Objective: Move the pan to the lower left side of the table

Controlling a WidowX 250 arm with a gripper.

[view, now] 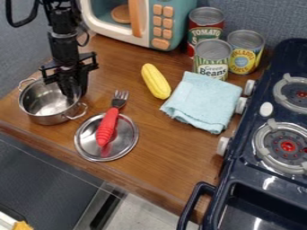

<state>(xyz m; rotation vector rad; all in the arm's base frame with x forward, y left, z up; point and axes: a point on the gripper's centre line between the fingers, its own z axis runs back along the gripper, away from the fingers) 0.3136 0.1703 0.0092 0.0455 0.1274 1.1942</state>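
Observation:
My black gripper (pixel 75 92) hangs at the left of the view, its lower end over the right part of the pan. The pan (pixel 45 112) is a small silver pot with two loop handles, upright on the wooden table (pixel 174 157) near its left front edge. The gripper's lower end reaches the pan's inside or its right wall; whether they touch, I cannot tell. How its fingers stand is hidden by the dark shapes of the gripper itself.
A silver lid (pixel 129 139) with a red-handled fork (pixel 107 128) on it lies right of the pan. Farther right are a yellow corn-like toy (pixel 156 81), a blue cloth (pixel 203 101) and a dark stove (pixel 252 179). Cans and a toy microwave (pixel 162 22) stand behind.

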